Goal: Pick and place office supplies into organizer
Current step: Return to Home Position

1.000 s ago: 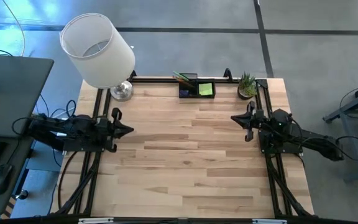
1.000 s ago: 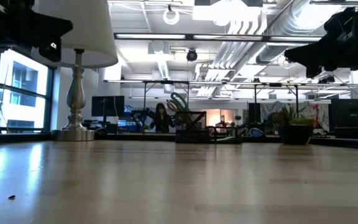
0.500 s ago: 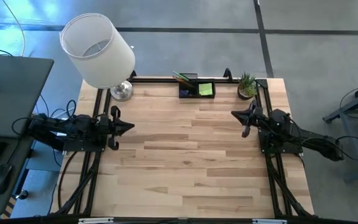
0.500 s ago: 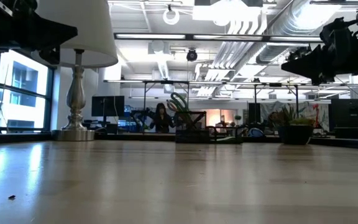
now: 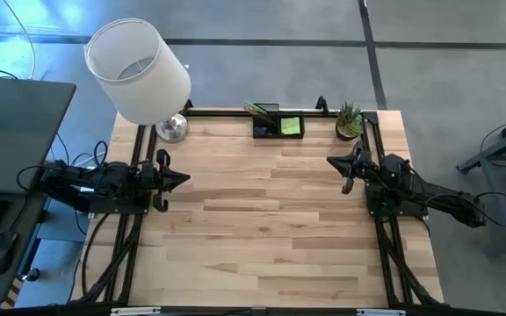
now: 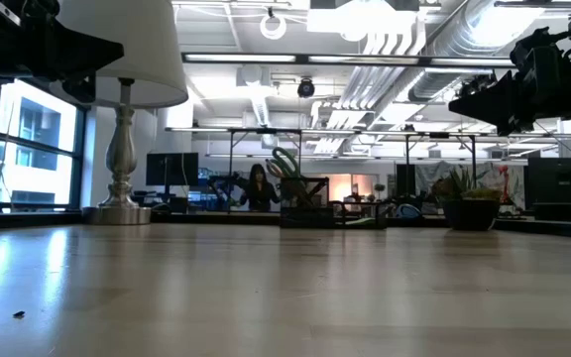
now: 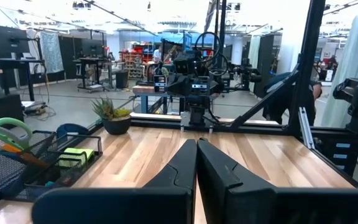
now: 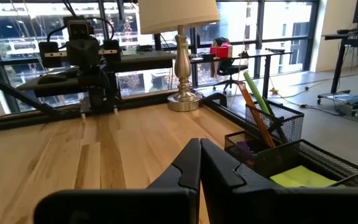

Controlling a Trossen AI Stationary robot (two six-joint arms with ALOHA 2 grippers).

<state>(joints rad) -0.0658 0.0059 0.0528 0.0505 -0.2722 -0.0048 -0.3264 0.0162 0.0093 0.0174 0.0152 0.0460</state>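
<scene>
The black mesh organizer point(image 5: 278, 125) stands at the table's far edge, its base on the wood. It holds a lime-green sticky-note pad point(image 5: 292, 126), orange pencils point(image 8: 257, 121), a purple block point(image 8: 244, 149) and green-handled scissors point(image 7: 5, 132). My left gripper point(image 5: 185, 182) hovers shut over the left side of the table, pointing level toward the right. My right gripper point(image 5: 330, 161) hovers shut over the right side, pointing level toward the left. Both are well short of the organizer point(image 7: 42, 165) point(image 8: 291, 155) and hold nothing.
A white-shaded lamp point(image 5: 139, 70) stands on its metal base point(image 5: 172, 129) at the far left corner. A small potted plant point(image 5: 350, 121) sits to the right of the organizer. Black frame rails point(image 5: 380, 132) run along the table's edges. Bare wood point(image 5: 262, 219) lies between the arms.
My right gripper has turned a little in place, its fingertips swinging slightly toward the table's far edge and dipping a bit. It stays shut. The organizer and its contents have kept still.
</scene>
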